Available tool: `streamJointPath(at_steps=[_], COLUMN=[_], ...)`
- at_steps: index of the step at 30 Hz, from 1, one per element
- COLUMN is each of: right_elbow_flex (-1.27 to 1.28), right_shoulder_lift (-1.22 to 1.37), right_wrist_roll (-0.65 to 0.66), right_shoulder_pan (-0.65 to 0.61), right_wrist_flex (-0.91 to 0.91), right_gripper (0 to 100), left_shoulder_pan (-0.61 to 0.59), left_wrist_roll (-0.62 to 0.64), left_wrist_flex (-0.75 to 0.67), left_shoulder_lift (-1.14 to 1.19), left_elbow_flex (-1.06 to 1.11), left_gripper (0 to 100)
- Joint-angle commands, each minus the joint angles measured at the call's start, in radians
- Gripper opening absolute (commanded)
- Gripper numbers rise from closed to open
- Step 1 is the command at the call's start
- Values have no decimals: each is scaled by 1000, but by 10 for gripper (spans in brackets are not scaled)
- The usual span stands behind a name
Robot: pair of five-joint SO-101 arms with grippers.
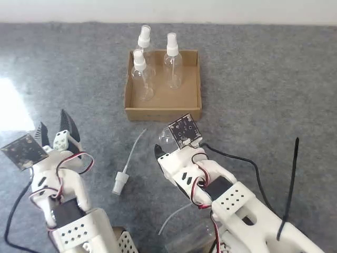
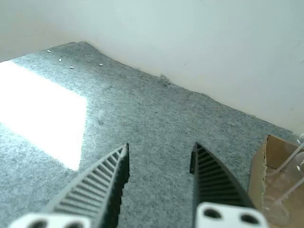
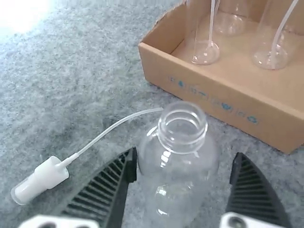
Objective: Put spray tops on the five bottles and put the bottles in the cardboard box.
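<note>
Right end effector (image 3: pixel 185 155) open, straddling upright uncapped clear plastic bottle (image 3: pixel 179 178); white spray top (image 1: pixel 120 182) at its 8 o'clock; left end effector (image 2: pixel 160 147) open.

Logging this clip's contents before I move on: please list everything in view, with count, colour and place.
cardboard box: 1, brown, far middle of the mat.
spray-topped bottles: 3, clear with white tops, upright inside the cardboard box.
uncapped bottle: 1, clear, standing on the mat in front of the box.
loose spray tops: 2, white with thin tubes, lying on the mat between the arms.
bottle-like thing: 1, clear, near edge by the right arm, partly hidden.
cable: 1, black, beside the right arm.
mat: 1, grey, under everything.
left gripper: 1, white with black fingers, open above bare mat.
right gripper: 1, same colours, open on either side of the uncapped bottle.
</note>
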Motion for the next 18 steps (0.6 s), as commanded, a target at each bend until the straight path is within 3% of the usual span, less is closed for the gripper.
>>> streamJointPath(at_steps=[1, 6, 18], right_elbow_flex=[-57, -58, -54], right_shoulder_lift=[-41, -41, -124], right_wrist_roll=[51, 61, 61], right_shoulder_pan=[13, 13, 54], right_wrist_flex=[7, 4, 41], right_gripper=[262, 150, 140], left_shoulder_pan=[-3, -3, 0], left_wrist_roll=[6, 6, 0], left_wrist_flex=[-28, -28, -28], left_shoulder_lift=[-14, -14, -14], left_elbow_flex=[-7, -7, -7], left_gripper=[202, 202, 202])
